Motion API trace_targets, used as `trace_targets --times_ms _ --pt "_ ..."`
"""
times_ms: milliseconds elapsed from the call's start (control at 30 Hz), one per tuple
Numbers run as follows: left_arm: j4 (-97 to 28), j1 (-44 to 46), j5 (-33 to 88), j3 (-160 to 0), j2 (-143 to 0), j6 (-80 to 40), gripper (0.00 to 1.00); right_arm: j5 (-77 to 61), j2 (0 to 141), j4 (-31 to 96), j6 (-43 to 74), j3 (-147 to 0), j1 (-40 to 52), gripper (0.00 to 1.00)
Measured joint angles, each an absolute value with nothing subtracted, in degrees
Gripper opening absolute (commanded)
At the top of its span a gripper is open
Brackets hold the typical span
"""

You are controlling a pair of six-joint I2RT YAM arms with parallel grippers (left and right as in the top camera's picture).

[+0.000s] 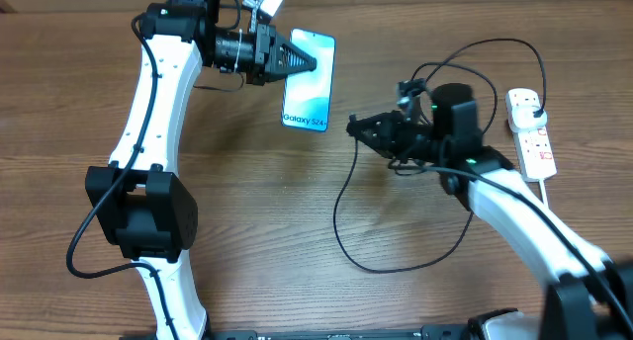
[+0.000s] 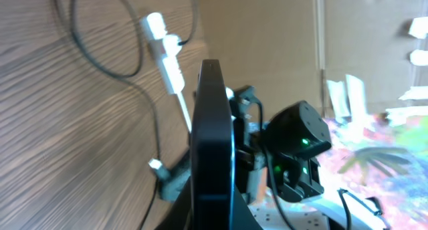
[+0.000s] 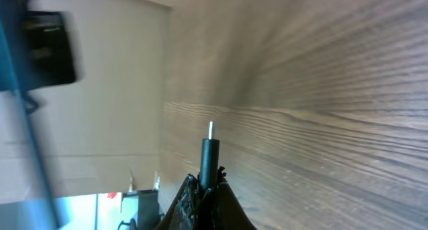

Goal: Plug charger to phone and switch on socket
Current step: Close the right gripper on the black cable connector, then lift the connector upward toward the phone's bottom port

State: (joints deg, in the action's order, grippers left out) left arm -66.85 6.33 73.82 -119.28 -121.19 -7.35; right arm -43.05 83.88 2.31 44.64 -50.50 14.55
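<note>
My left gripper is shut on the phone, holding it off the table with its lit blue screen and "Galaxy" text facing up. In the left wrist view the phone stands edge-on between the fingers. My right gripper is shut on the charger's black connector, whose silver tip points to the back, a short gap to the right of the phone. The black cable loops across the table to a plug in the white socket strip at the far right. The teal phone edge shows blurred in the right wrist view.
The socket strip and its thick white cord show in the left wrist view beyond the phone. The cable's upper loop arcs above my right arm. The wooden table lies below both arms.
</note>
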Motion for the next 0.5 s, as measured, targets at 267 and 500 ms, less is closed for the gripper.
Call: trace_targets --times_ms 267,500 --pt "-58.26 6.33 82.35 -119.31 -121.19 -13.39 0.04 -41.36 65.63 10.39 43.22 -50.5 13.54 0.04" --pt "-49.91 6.33 86.41 -119.28 -121.19 -20.82 0.04 -39.38 54.63 13.39 45.69 -50.5 13.96 0.04"
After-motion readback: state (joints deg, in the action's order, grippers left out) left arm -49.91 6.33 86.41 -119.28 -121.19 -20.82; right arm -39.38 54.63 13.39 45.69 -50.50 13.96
